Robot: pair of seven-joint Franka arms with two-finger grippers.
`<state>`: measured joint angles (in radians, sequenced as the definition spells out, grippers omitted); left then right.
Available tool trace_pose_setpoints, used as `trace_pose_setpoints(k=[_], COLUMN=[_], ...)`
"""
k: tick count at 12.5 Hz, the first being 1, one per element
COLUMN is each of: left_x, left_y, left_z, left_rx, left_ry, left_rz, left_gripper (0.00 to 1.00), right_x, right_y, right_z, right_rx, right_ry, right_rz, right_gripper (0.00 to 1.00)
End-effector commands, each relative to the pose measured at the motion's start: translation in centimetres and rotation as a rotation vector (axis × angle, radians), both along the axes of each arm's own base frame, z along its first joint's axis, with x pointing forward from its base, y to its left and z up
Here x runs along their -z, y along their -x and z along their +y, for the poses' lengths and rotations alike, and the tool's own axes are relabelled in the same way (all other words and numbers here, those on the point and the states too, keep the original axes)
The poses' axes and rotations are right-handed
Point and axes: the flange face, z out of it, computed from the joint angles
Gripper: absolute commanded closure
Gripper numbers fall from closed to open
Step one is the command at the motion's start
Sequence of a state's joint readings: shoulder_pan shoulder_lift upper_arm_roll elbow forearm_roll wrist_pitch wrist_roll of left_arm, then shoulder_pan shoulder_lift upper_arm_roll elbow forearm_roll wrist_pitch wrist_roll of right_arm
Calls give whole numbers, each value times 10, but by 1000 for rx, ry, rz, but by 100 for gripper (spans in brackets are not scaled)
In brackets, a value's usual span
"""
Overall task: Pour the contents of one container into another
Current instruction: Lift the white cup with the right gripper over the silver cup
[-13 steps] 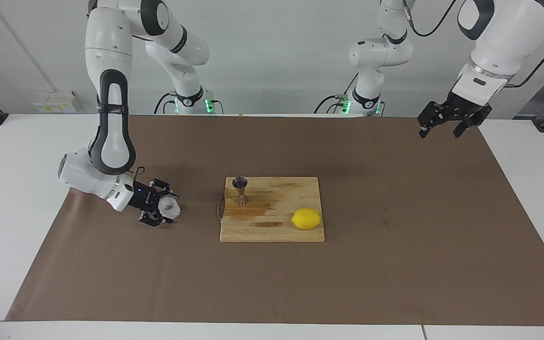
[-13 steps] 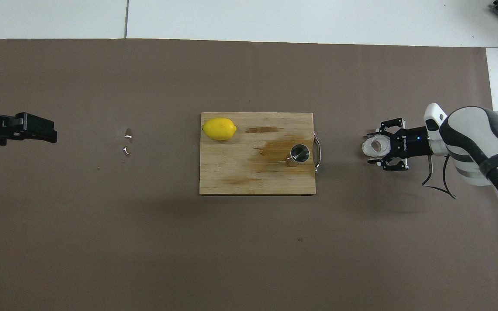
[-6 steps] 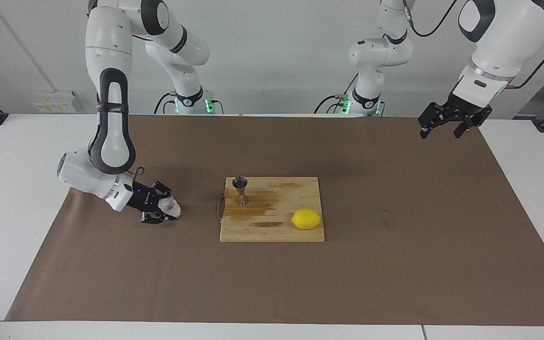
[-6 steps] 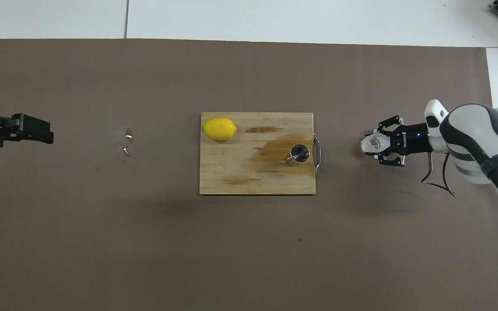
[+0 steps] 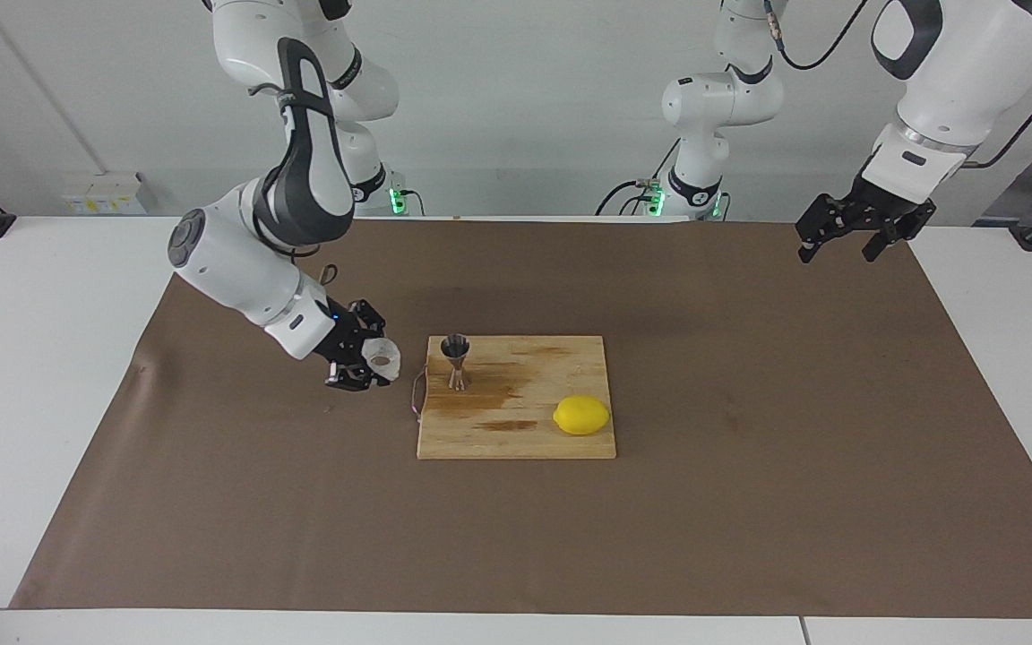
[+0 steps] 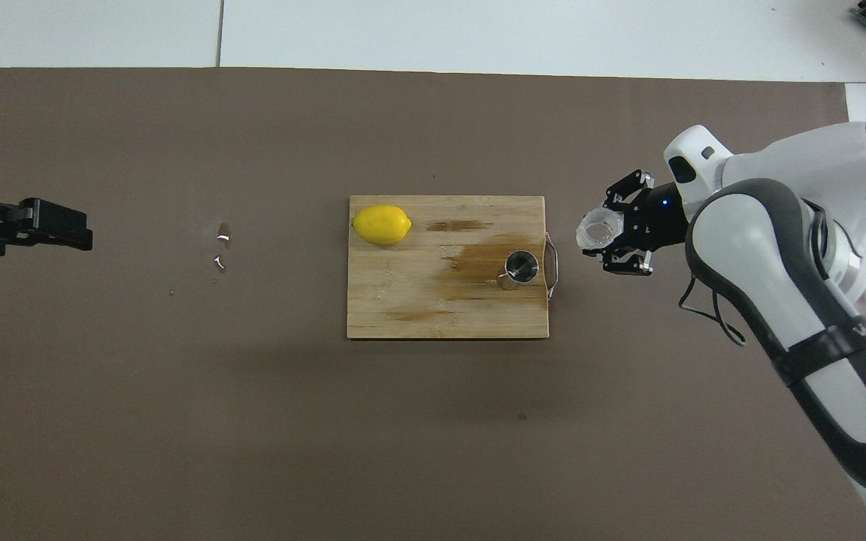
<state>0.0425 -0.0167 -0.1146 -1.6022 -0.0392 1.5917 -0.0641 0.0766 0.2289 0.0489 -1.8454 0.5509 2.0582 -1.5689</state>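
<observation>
My right gripper (image 5: 371, 362) (image 6: 604, 233) is shut on the clear knobbly glass cup (image 5: 382, 358) (image 6: 599, 228). It holds the cup well above the brown paper, beside the handle end of the wooden cutting board (image 5: 525, 430) (image 6: 433, 312). The steel jigger (image 5: 456, 360) (image 6: 521, 268) stands upright on the board close to that end, a short gap from the cup. My left gripper (image 5: 837, 253) (image 6: 65, 225) waits open and empty in the air over the left arm's end of the table.
A yellow lemon (image 5: 581, 415) (image 6: 381, 224) lies on the board's corner away from the jigger. The board shows wet stains and has a wire handle (image 5: 416, 396) (image 6: 552, 264). A few spilled drops (image 6: 222, 239) sit on the paper toward the left arm's end.
My right gripper closed on the glass cup, lifted it off the paper and carried it toward the board's handle end. The left gripper stayed where it was.
</observation>
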Motion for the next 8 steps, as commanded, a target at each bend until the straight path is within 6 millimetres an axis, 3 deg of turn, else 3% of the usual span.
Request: trace_pose_setpoints(k=[1,3,8], left_x=[-2,-2,-2], left_y=[9,9,10], left_z=[0,1,4], left_rx=[2,2,-2], left_ry=[10,10,10], left_rz=[-9,-4,-1], left_gripper=[0,0,0], right_x=[-8,-8,-13], right_y=[6,15,31], right_z=[27,62,108], right_rx=[-2,-47,-110], right_ry=[90,214,457], right_rz=[17,1,-67], right_gripper=[62,61,61])
